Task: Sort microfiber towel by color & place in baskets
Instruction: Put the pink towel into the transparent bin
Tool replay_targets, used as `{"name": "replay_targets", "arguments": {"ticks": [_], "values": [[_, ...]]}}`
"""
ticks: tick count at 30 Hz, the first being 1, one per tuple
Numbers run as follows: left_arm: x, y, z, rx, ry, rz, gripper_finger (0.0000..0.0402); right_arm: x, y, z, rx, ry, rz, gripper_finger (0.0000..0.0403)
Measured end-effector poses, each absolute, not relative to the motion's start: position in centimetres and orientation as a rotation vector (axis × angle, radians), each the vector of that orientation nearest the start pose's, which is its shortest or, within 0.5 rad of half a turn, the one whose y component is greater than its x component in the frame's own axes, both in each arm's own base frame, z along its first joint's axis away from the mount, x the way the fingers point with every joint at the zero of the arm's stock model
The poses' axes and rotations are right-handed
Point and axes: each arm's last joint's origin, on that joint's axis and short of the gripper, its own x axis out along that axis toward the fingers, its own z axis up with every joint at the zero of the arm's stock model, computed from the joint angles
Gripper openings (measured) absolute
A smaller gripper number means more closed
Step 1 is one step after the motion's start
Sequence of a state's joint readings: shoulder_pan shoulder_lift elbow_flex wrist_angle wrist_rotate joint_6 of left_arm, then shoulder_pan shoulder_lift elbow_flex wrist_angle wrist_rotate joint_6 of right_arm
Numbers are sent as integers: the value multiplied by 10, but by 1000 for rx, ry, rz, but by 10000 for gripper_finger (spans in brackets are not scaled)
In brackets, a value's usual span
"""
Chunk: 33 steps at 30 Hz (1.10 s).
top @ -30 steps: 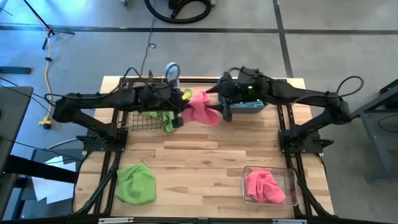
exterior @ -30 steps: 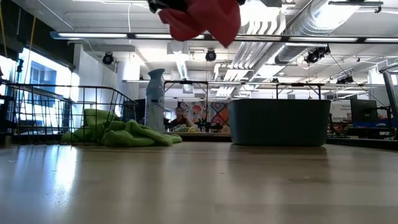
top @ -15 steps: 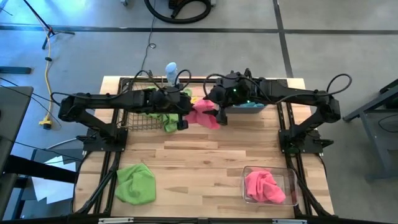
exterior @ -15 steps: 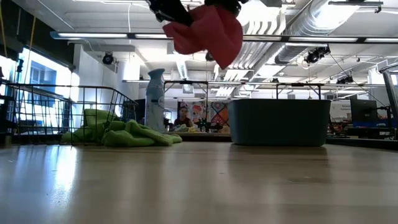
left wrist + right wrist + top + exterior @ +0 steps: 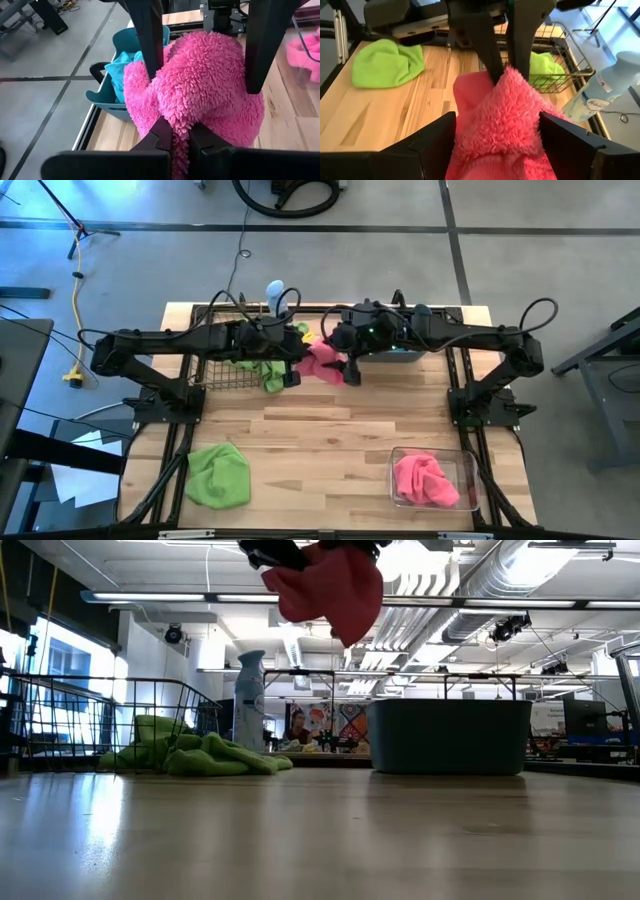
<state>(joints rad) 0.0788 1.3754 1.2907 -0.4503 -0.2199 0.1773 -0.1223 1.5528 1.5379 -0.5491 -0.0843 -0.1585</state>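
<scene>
1. My bench point(image 5: 330, 440) is pale wood in butcher-block strips, smooth enough to show a soft sheen in the low view, framed by black rails; it stands on a grey concrete floor point(image 5: 560, 270) crossed by dark seams. Behind it the room is a bright workshop with white ducts and pipes overhead.
2. At the near left corner a lime towel point(image 5: 219, 474) lies crumpled and fuzzy, alone on the wood.
3. At the far left, the black wire basket point(image 5: 215, 350) holds more lime towels point(image 5: 190, 752), one spilling over its edge; a white spray bottle point(image 5: 250, 700) stands upright just behind.
4. My left pincer point(image 5: 291, 365) hangs above the far middle, clenched on a shaggy pink towel point(image 5: 322, 361), its fingers point(image 5: 165, 135) pinching the pile.
5. My right pincer point(image 5: 347, 365) meets it there, its fingers point(image 5: 435, 142) spread either side of the same towel, released.
6. Right of that, the grey-blue tub point(image 5: 448, 736) holds a teal towel point(image 5: 120, 67).
7. At the near right, the clear box point(image 5: 470, 470) holds another pink towel point(image 5: 425, 480).
</scene>
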Motion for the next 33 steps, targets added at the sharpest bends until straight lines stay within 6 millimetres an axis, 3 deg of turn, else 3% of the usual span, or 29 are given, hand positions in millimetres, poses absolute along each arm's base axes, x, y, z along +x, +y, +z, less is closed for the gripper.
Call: {"name": "replay_targets", "arguments": {"ticks": [11,15,23,33], "values": [[299,30,353,202,553,245,0,339,-40,370,-100,594,-18,258],[299,30,353,202,552,245,0,339,-41,370,-116,600,-67,200],[300,29,353,201,551,243,0,339,-40,370,-105,591,-12,20],[300,29,353,227,555,235,39,339,-40,370,-94,587,2,6]]}}
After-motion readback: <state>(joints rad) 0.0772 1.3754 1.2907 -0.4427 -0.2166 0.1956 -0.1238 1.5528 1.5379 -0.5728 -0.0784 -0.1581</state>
